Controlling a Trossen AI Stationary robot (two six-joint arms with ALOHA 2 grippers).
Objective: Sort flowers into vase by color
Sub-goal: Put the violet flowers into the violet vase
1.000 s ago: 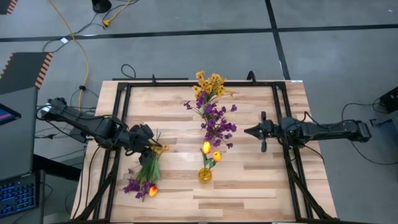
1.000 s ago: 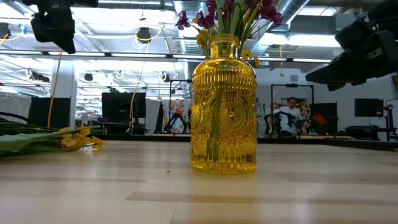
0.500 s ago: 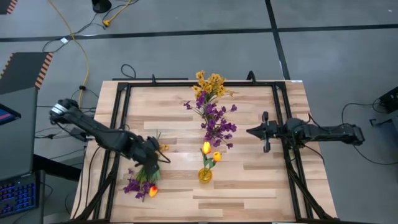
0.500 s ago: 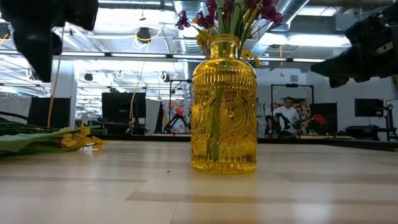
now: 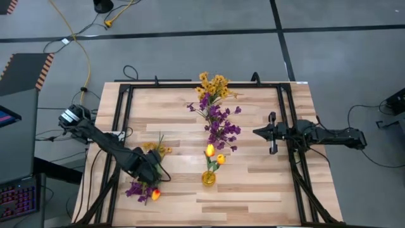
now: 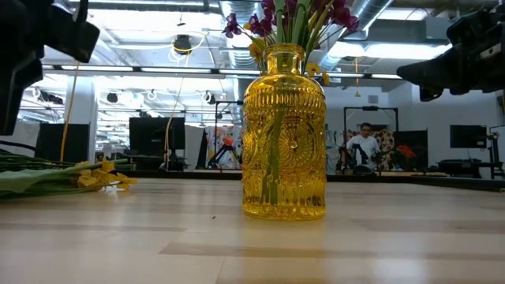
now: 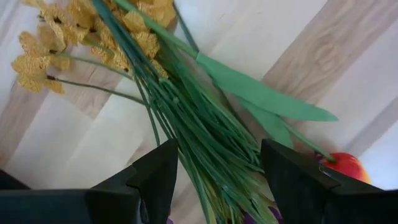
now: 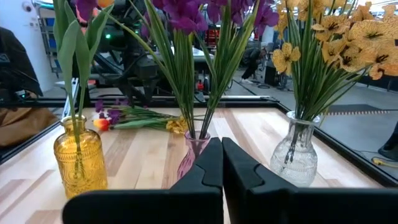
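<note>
A bundle of loose flowers (image 5: 147, 180) lies flat on the table at its near left: green stems (image 7: 205, 134), small yellow blooms (image 7: 56, 43), purple blossoms (image 5: 134, 190) and an orange tulip (image 7: 341, 165). My left gripper (image 7: 219, 144) points straight down over the stems, open, one finger on each side of them. Whether a finger touches them does not show. My right gripper (image 5: 256, 132) is shut on nothing and hangs level at the table's right. A yellow vase (image 5: 208, 177) holds tulips, a pink vase (image 8: 194, 152) purple blossoms, and a clear vase (image 8: 297, 149) yellow blooms.
The three vases stand in a line down the table's middle, from the far edge to the near one. A black frame (image 5: 126, 95) runs round the tabletop. Bare wood (image 5: 259, 183) lies between the yellow vase and the right arm. A person (image 6: 364, 146) sits in the room behind.
My left gripper has come down and toward the table's near edge over the loose flowers, tipping until it points straight down. Its fingers have stayed open. The flowers have not moved.
</note>
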